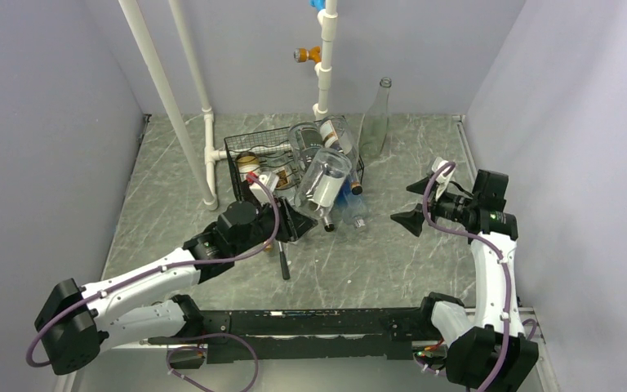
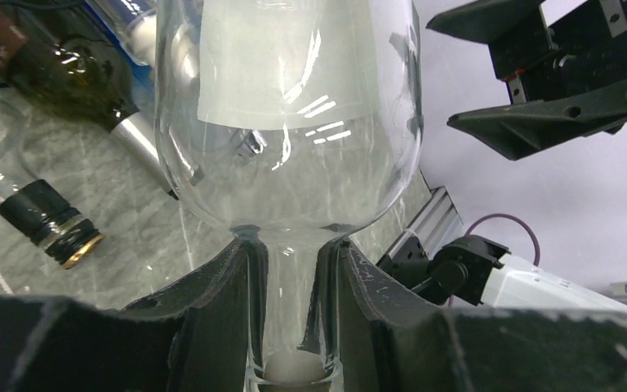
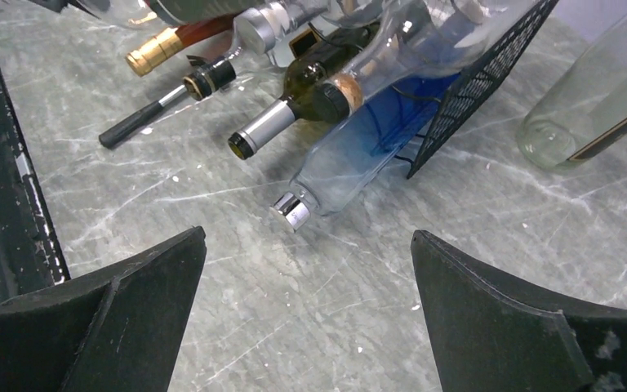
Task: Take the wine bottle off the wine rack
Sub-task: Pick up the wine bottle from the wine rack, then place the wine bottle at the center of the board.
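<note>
The black wire-mesh wine rack (image 1: 237,153) stands mid-table with several bottles lying in it; its mesh side shows in the right wrist view (image 3: 478,86). My left gripper (image 1: 295,219) is shut on the neck of a clear glass wine bottle (image 1: 326,173), which slants up out of the rack's front. In the left wrist view the fingers (image 2: 212,302) clamp the corked neck below the clear body (image 2: 286,163). My right gripper (image 1: 409,202) is open and empty to the right of the rack, above bare table (image 3: 306,245).
A blue-tinted bottle (image 3: 359,155) and a dark bottle (image 3: 294,110) stick out of the rack's front. A tall clear bottle (image 1: 375,122) stands behind the rack on the right. White pipes (image 1: 163,98) rise at the left. A black pen-like stick (image 1: 283,265) lies in front.
</note>
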